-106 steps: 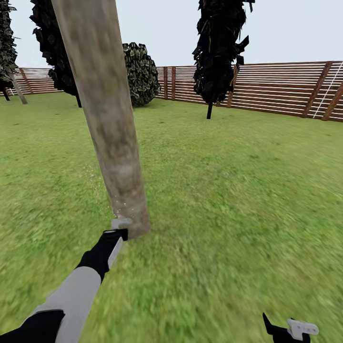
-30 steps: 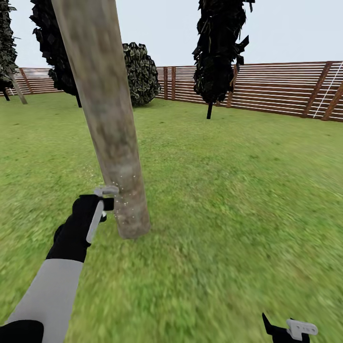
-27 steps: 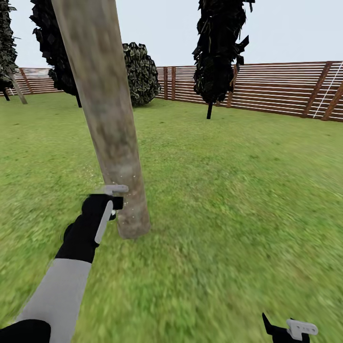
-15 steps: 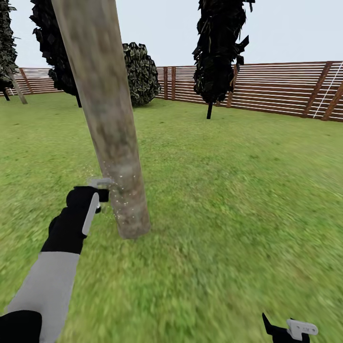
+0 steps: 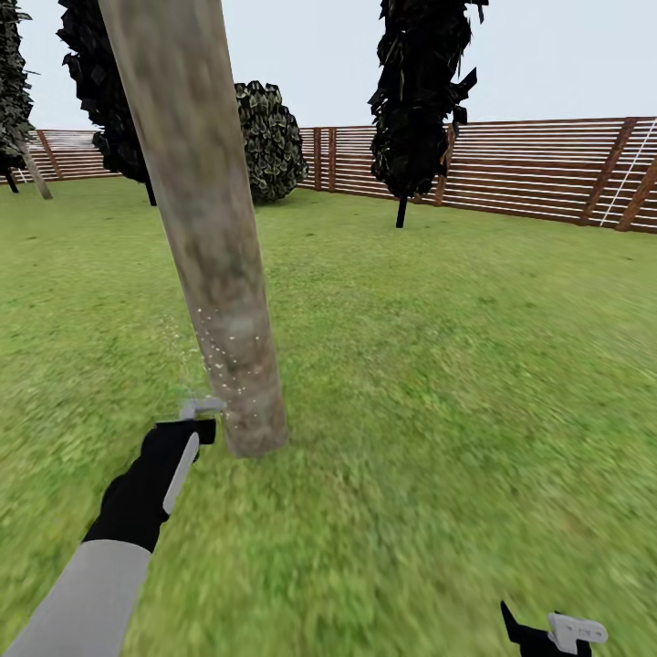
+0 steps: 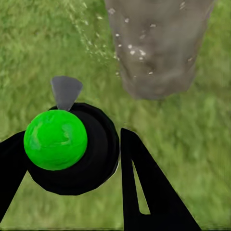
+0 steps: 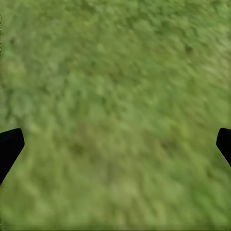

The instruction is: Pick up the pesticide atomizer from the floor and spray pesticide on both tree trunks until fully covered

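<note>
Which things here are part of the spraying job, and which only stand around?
Job: pesticide atomizer held in left gripper; tree trunk; white pesticide specks on it.
Around: black trees; round bush; wooden fence; right gripper, jaws apart, over grass.

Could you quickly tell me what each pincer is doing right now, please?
Left pincer: closed on the pesticide atomizer, beside the tree trunk.
Right pincer: open, empty, over grass.

Head camera overlooks the lawn; left wrist camera shares the tree trunk (image 5: 214, 274) base, close.
</note>
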{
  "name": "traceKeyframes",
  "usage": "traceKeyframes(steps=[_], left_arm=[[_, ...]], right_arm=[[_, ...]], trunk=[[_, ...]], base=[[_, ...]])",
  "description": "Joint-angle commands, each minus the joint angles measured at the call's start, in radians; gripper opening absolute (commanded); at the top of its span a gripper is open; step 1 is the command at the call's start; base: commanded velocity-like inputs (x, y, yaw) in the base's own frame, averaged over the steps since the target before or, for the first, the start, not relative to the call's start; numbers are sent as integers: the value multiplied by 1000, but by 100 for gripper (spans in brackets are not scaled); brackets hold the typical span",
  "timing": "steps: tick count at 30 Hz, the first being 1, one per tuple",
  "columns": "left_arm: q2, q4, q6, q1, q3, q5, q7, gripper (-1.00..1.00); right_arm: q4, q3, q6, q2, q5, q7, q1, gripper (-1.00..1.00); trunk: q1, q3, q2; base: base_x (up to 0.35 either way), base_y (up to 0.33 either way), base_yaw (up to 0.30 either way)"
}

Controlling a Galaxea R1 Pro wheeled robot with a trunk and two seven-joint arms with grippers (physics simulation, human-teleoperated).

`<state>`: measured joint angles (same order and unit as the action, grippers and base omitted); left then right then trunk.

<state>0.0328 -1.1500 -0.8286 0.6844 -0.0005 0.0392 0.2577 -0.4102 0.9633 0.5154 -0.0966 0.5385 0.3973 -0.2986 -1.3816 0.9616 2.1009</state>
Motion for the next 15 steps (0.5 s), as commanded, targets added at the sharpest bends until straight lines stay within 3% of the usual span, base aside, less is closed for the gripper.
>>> traceKeyframes(steps=[1,4,5,6,8,11,13,15], left_arm=[[0,66,53,-3,-2,-5,1,-100],[-1,157,152,-4,-1,-5,2,-100],[-1,271,265,-5,1,-5,4,-100],[-2,334,327,-5,0,-5,4,-100],[-15,398,381,-2,-2,-8,6,-100],[-45,440,419,-4,-3,-11,8,-100],[-46,444,447,-6,-1,-9,6,-100],[-44,448,516,-34,2,-7,5,-100]], right_arm=[[0,0,0,0,0,0,0,100],[1,0,0,0,0,0,0,100],[1,0,0,0,0,0,0,100],[1,0,0,0,0,0,0,100],[1,0,0,0,0,0,0,100],[1,1,0,-3,-1,0,0,100],[1,2,0,-3,-1,0,0,100],[1,2,0,-3,-2,0,0,100]], trunk=[[0,0,0],[0,0,0],[0,0,0],[0,0,0],[0,0,0],[0,0,0],[0,0,0],[0,0,0]], base=[[0,0,0],[0,0,0],[0,0,0],[0,0,0],[0,0,0],[0,0,0],[0,0,0],[0,-133,0]])
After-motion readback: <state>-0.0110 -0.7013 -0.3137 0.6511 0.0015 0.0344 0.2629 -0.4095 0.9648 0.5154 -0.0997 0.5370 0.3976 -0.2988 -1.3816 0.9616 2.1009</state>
